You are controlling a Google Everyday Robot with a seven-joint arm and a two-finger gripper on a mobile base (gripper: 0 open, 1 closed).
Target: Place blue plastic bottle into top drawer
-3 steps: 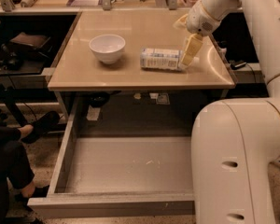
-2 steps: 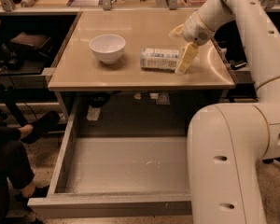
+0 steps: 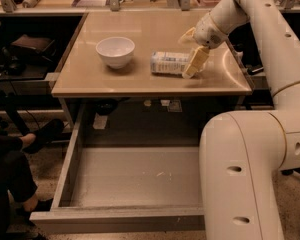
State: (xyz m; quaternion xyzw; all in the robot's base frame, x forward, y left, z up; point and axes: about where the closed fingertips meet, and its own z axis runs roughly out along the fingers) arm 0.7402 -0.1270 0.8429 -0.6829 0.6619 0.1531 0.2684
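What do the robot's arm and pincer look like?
The arm is smooth and white, made of fat rounded tubes with small dark oval holes and thin tan rings at the joints. No cables show. Its pincer, by the end of the blue plastic bottle on the table, is pale yellow.

A beige table [image 3: 140,84] stands on a speckled floor [image 3: 46,170] in warm, dim light, a dark workbench [image 3: 25,76] at its left and a cluttered counter [image 3: 90,1] behind; the gripper [image 3: 191,49] hangs over the table's right side
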